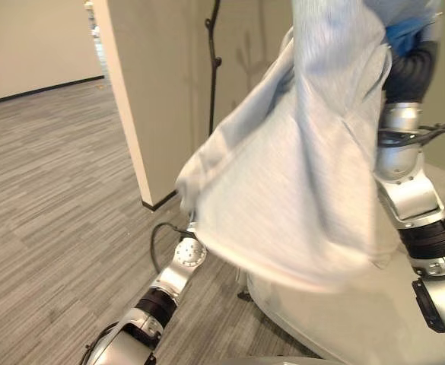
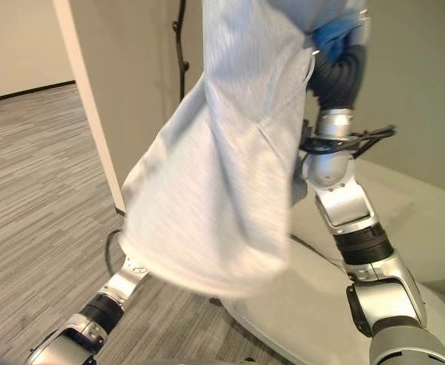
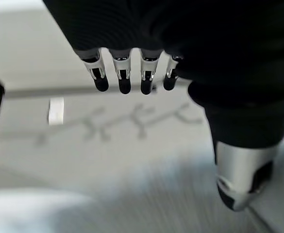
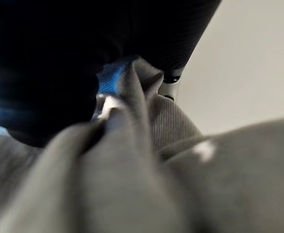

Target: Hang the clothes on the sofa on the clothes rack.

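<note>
1. Fingers (image 3: 124, 77) of the left hand (image 3: 190, 53) — straight, side by side, thumb apart from them, nothing between; pale wall beyond them; the right hand (image 4: 59, 68) has cloth bunched in its grip in its own wrist view, with a blue tag or lining at the pinch.
2. Garment (image 1: 298, 175) — one pale grey ribbed piece, lifted high by the right arm, hanging from the bunched part near the collar in a long loose drape; lower hem trails toward the left forearm, over the edge of the sofa (image 1: 374, 312).
3. Clothes rack (image 1: 211, 68) — dark thin pole with short curved prongs, standing in front of the beige partition (image 1: 131, 99), just left of the hanging cloth.
4. Handling, judged — light, soft, no stiffness at all; folds and swings freely; unlikely to slip from a closed pinch, likely to slide off a smooth prong if hung by a loose fold.
5. Where to hold, judged — the collar or neck seam, where the fabric is doubled; the free left hand could spread that opening so a prong passes through.
</note>
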Controlling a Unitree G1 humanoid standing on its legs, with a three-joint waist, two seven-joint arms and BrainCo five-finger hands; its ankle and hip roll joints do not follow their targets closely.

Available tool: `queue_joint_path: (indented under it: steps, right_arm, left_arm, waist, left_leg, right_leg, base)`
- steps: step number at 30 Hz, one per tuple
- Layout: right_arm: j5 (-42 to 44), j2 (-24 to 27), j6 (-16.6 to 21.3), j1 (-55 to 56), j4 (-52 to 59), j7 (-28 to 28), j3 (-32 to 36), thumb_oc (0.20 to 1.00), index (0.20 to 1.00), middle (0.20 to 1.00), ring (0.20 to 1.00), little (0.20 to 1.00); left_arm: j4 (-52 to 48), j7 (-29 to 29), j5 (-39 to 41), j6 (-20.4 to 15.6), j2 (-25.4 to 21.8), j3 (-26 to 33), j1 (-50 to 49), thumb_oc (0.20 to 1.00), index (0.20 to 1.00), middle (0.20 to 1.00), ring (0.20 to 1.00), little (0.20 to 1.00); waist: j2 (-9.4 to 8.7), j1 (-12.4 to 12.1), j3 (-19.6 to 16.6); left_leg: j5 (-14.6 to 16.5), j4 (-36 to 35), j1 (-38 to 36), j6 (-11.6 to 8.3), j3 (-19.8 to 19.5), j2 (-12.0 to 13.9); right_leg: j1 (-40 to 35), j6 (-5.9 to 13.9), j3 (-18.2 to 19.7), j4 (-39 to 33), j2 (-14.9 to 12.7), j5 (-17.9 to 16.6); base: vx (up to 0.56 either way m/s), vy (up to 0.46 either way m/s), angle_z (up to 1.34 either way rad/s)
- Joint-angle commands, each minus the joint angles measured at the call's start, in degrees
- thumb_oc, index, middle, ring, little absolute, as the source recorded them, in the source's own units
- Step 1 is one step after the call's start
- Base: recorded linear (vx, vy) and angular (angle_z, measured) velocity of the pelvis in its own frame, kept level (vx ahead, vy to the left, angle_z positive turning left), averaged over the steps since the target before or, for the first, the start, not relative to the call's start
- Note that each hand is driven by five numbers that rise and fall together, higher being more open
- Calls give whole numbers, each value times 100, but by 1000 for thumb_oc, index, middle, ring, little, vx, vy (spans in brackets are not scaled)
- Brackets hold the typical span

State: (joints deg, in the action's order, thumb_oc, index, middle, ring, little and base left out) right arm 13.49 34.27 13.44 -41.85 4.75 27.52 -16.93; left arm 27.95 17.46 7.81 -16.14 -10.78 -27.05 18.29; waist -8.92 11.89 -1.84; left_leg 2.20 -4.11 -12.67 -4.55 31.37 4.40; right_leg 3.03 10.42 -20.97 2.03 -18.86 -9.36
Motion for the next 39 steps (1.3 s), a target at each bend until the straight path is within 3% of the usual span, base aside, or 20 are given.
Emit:
queue_joint_path:
  steps: [1, 7, 10, 11, 12, 16, 23, 28, 31, 32, 39]
  right_arm:
    - [699, -45, 403, -335, 402, -389, 51, 200, 200, 200, 200, 200]
    - [1975, -5, 647, 229, 1178, -1118, -505, 200, 200, 200, 200, 200]
    - [2162, 61, 689, 384, 1417, -1290, -628, 200, 200, 200, 200, 200]
    - [2171, 100, 704, 448, 1543, -1363, -691, 200, 200, 200, 200, 200]
    - [2205, 111, 703, 582, 1712, -1438, -761, 200, 200, 200, 200, 200]
    - [2094, 215, 700, 873, 1846, -1456, -690, 200, 200, 200, 200, 200]
    - [2178, 847, 889, 1658, 1981, -1440, 6, 200, 200, 200, 200, 200]
    - [2022, 1130, 980, 2521, 2204, -1654, 734, 200, 200, 200, 200, 200]
    - [1793, 1046, 976, 2785, 2286, -1684, 923, 200, 200, 200, 200, 200]
    - [1629, 1001, 973, 3014, 2357, -1776, 1117, 200, 200, 200, 200, 200]
    - [900, 849, 822, 3831, 2670, -2088, 1318, 200, 200, 200, 200, 200]
  left_arm:
    - [-333, -204, -56, -345, 87, -267, 335, 1000, 1000, 1000, 1000, 1000]
    - [-318, -174, 156, -315, 615, -875, 819, 1000, 1000, 1000, 1000, 1000]
    - [-290, -118, 213, -313, 719, -946, 961, 1000, 1000, 1000, 1000, 1000]
    - [-305, -102, 242, -319, 776, -991, 1016, 884, 884, 884, 884, 884]
    - [-330, -54, 251, -320, 827, -1019, 1075, 200, 200, 200, 200, 200]
    - [-207, 87, 215, -264, 849, -927, 1021, 200, 200, 200, 200, 200]
    - [-544, 703, -105, -307, 269, -114, 531, 200, 200, 200, 200, 200]
    - [-1406, 1542, -1475, -380, -648, 884, 249, 200, 200, 200, 200, 200]
    - [-1761, 1845, -1979, -362, -942, 1184, 126, 200, 200, 200, 200, 200]
    - [-2031, 2065, -2392, -359, -1232, 1525, 45, 200, 200, 200, 200, 200]
    - [-2867, 2302, -3275, -443, -1945, 2229, -356, 200, 200, 200, 200, 200]
  waist:
    - [-230, -60, 56]
    - [-351, 98, 38]
    - [-345, 163, 36]
    - [-336, 199, 37]
    - [-316, 234, 36]
    - [-254, 239, 53]
    - [-230, 54, 54]
    - [-216, -95, 6]
    - [-233, -152, 10]
    - [-223, -194, 36]
    - [-322, -300, 289]
  left_leg:
    - [309, -89, -373, -40, -273, 311]
    - [248, -89, -364, -55, -173, 328]
    - [224, -89, -355, -60, -157, 330]
    - [215, -89, -355, -61, -144, 334]
    - [215, -89, -356, -55, -134, 328]
    - [192, -89, -357, -50, -108, 313]
    - [166, -89, -309, -44, -203, 272]
    - [218, -72, -302, -19, -321, 212]
    - [255, -59, -330, 25, -365, 150]
    - [281, -59, -341, 61, -394, 80]
    - [302, -89, -254, 118, -606, -54]
  right_leg:
    - [127, 458, 115, -132, -313, -1183]
    - [110, 458, -1, -103, -378, -1232]
    - [123, 458, -17, -82, -389, -1236]
    - [127, 458, -33, -77, -397, -1233]
    - [128, 458, -49, -77, -417, -1229]
    - [120, 458, -107, -68, -457, -1209]
    - [17, 458, -240, -75, -526, -1233]
    - [-110, 458, -379, -92, -614, -1361]
    - [-168, 458, -420, -90, -674, -1448]
    - [-193, 458, -447, -62, -729, -1578]
    - [-106, 458, -774, 392, -1096, -2064]
  base:
    - [-39, -16, -10]
    - [-29, -18, -1]
    - [-25, -16, 0]
    - [-39, -15, -3]
    - [-28, -10, -5]
    - [-42, -1, -2]
    - [-12, 9, 1]
    - [-2, 53, 14]
    - [-12, 87, 8]
    - [-35, 156, 19]
    - [-68, 84, 17]
